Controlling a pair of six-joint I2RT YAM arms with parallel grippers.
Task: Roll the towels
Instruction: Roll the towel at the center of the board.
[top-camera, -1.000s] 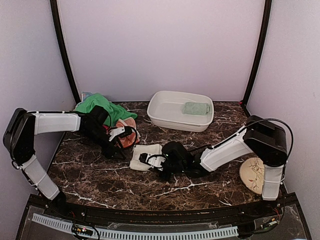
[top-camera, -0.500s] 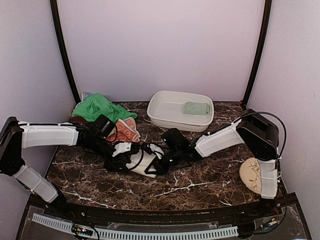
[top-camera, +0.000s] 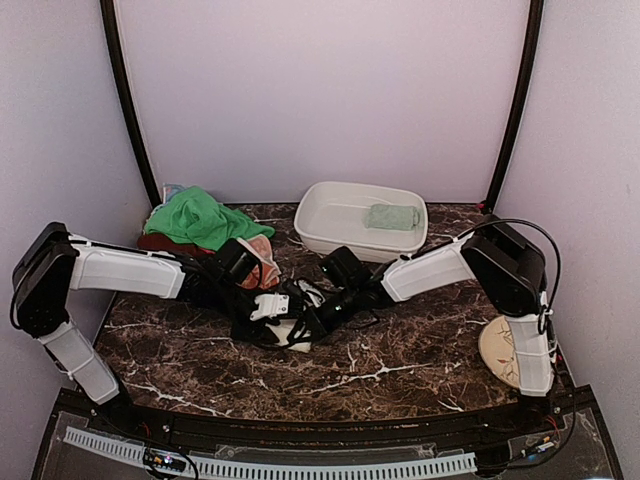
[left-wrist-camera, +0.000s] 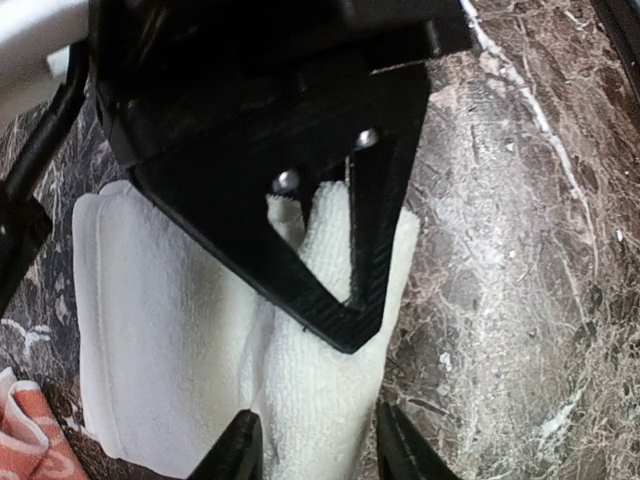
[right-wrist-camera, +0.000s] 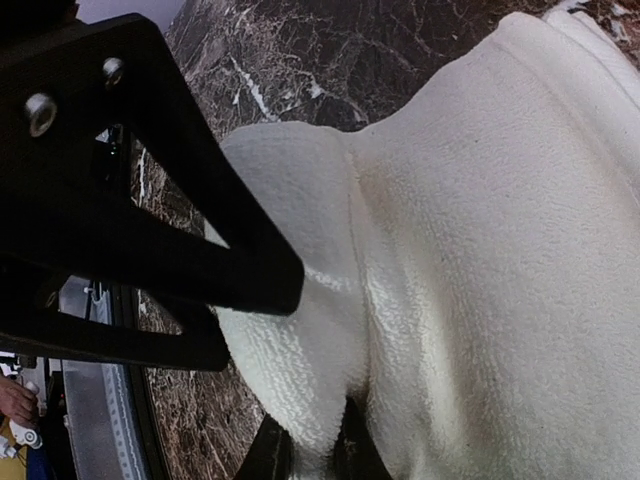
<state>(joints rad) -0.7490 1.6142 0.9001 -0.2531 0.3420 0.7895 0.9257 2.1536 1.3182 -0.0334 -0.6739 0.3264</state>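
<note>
The cream-white towel (left-wrist-camera: 160, 330) lies on the marble at mid-table, one edge folded up into a ridge; from above only a scrap of this towel (top-camera: 297, 340) shows between the arms. My right gripper (right-wrist-camera: 312, 455) is shut on a pinch of that ridge. My left gripper (left-wrist-camera: 320, 455) is open, one fingertip on each side of the same fold, close against it. The two grippers meet nose to nose, left gripper (top-camera: 288, 325) and right gripper (top-camera: 314, 308). A sage-green towel (top-camera: 392, 216) lies rolled in the basin. Green (top-camera: 195, 215) and orange swirl (top-camera: 262, 262) towels are heaped at back left.
The white plastic basin (top-camera: 330, 235) stands at the back centre. A round floral plate (top-camera: 503, 350) lies by the right arm's base. A corner of the orange towel (left-wrist-camera: 25, 445) lies just beside the white one. Curtain walls close in on three sides.
The left arm has swung right onto the white towel, its jaws narrowing around the fold. The right gripper has twisted the towel's edge in place.
</note>
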